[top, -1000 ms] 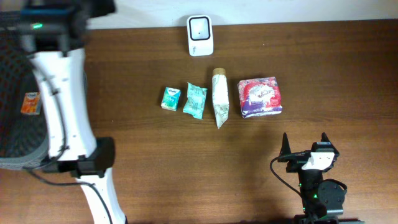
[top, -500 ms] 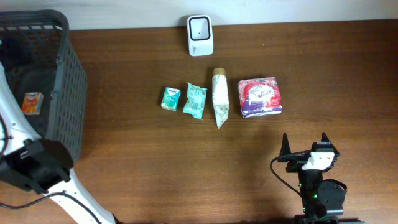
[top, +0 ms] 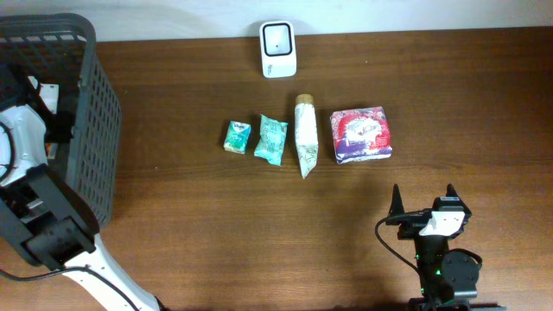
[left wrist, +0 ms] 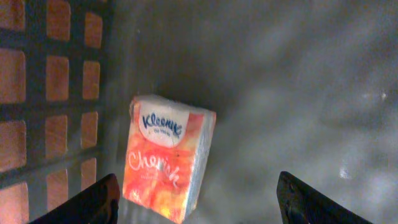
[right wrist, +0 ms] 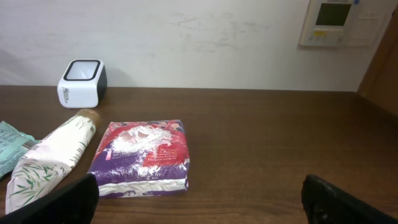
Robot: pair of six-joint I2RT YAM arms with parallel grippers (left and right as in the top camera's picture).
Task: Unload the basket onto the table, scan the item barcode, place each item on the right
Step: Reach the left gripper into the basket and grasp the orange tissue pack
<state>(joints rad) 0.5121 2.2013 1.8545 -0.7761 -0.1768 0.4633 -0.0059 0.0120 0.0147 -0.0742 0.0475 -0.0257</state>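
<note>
Overhead: scanner (top: 276,49) stands at the far edge of the counter (top: 216,242); in front of it is a row of four items: small teal box (top: 237,136), teal sachet (top: 271,139), white pouch (top: 305,135), purple pack (top: 361,135); none of them touch the scanner. Dark mesh basket (top: 95,130) sits at the counter's left end; my left arm (top: 22,164) reaches over its rim and covers much of the inside, so this view shows only part of the left tool and a bit of what lies in the basket.

Left wrist view fills that gap: an orange tissue pack (left wrist: 166,155) lies on the basket floor, close to the mesh wall, its printed face up; no barcode can be seen on that face. Left tool (left wrist: 196,198) is above it, fingers (left wrist: 93,202) spread wide at the lower corners of the view, neither touching the pack; nothing gripped.

Right tool (top: 423,200) sits at the near right of the counter, well apart from the row; overhead shows its two dark prongs and the body behind them. Right wrist view: right tool (right wrist: 199,208) fully spread, nothing between the fingers; the purple pack (right wrist: 143,158) and white pouch (right wrist: 53,155) lie side by side, the scanner (right wrist: 83,83) behind them; this view alone shows a wall panel (right wrist: 336,22) above the counter.
</note>
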